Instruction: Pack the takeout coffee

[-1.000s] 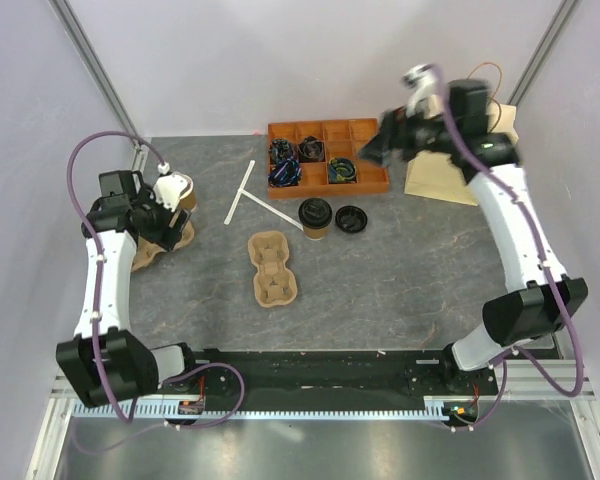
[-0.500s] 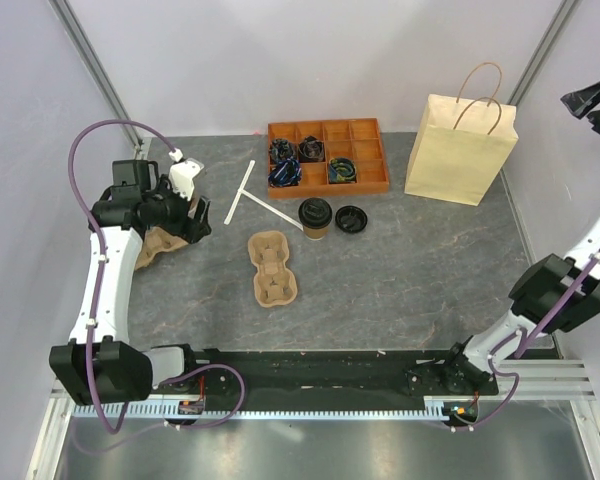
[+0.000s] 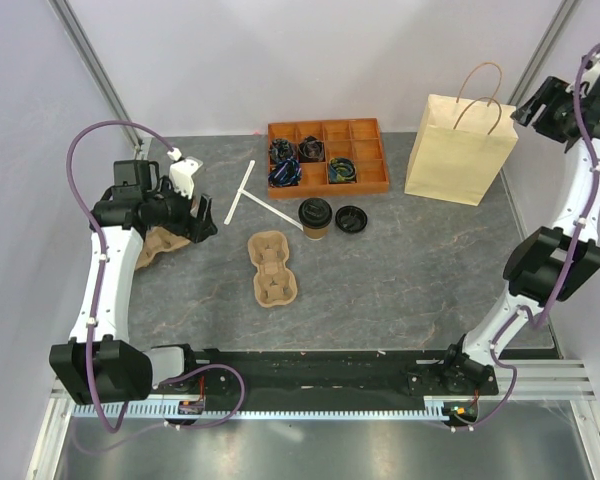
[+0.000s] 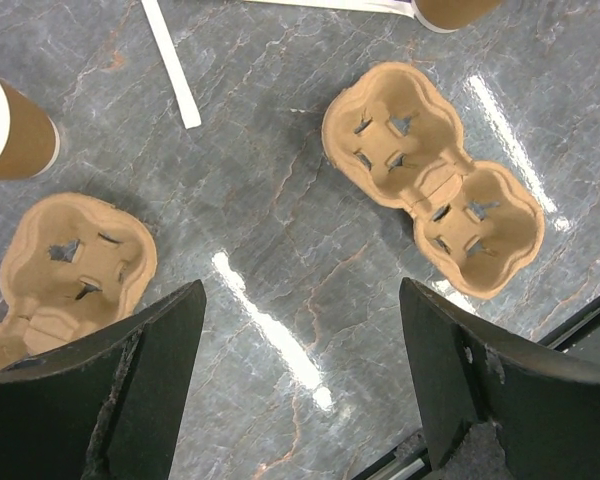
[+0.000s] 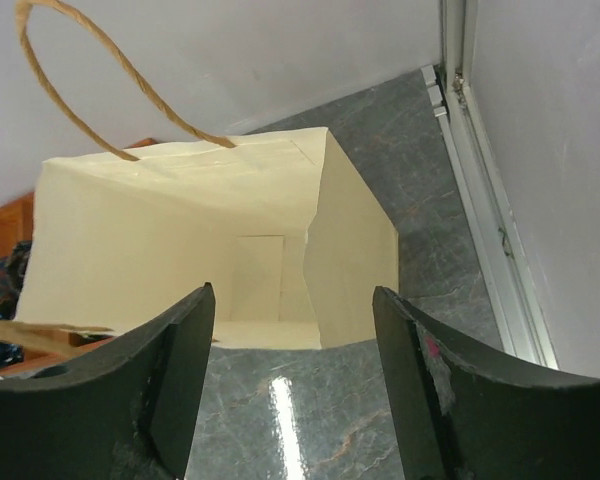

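Swung back in from the right edge: right tool (image 3: 535,108), now beside the paper bag (image 3: 457,150), wide open, empty. Left tool (image 4: 300,300) likewise wide open, empty, above the desk (image 3: 400,270). Best to come down beside the coffee cup (image 3: 314,217), close below its black lid, lift upright. Standing mid-desk, well apart from both tools, nearer the left.

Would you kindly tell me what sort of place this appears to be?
Probably a robot lab cell, staged for café packing: bare white walls, the takeout coffee, a paper bag, a cup carrier.
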`<state>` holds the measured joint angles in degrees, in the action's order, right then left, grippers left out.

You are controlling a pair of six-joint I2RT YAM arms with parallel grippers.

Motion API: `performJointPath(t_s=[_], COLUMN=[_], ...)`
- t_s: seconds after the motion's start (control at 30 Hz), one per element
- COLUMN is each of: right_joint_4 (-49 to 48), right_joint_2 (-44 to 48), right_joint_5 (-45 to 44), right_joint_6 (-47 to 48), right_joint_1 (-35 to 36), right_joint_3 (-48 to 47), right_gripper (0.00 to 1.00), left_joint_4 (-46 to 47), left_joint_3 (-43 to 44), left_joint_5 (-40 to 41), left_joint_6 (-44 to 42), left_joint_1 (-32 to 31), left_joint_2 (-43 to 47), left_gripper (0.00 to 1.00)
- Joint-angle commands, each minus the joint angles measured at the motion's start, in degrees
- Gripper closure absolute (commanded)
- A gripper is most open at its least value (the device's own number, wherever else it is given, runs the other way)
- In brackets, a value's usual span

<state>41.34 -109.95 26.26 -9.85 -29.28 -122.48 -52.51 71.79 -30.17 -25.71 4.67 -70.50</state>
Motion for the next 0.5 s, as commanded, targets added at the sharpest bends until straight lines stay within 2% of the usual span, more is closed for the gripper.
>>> performJointPath(t_s=[0.0, 0.23, 0.47], right_joint_4=[0.75, -0.74, -2.32], right_joint_2=[-1.84, -5.0, -7.03], right_joint_5=[-8.76, -12.28, -13.51], right_joint_6=[4.65, 4.4, 4.66], right_joint_1=[2.11, 4.75, 5.98], right_joint_3=[-3.3, -3.73, -4.26], right_gripper=[0.29, 0.3, 0.37], left_joint_4=[2.15, 3.38, 3.73], left_joint_3=[-1.03, -2.27, -3.41], left_joint_5=[-1.82, -2.0, -1.47], left_joint_6=[2.42, 2.16, 1.81], left_joint_1=[-0.18, -0.18, -0.18], left_joint_2=[1.59, 1.77, 2.3], left_gripper=[0.14, 0.14, 0.14])
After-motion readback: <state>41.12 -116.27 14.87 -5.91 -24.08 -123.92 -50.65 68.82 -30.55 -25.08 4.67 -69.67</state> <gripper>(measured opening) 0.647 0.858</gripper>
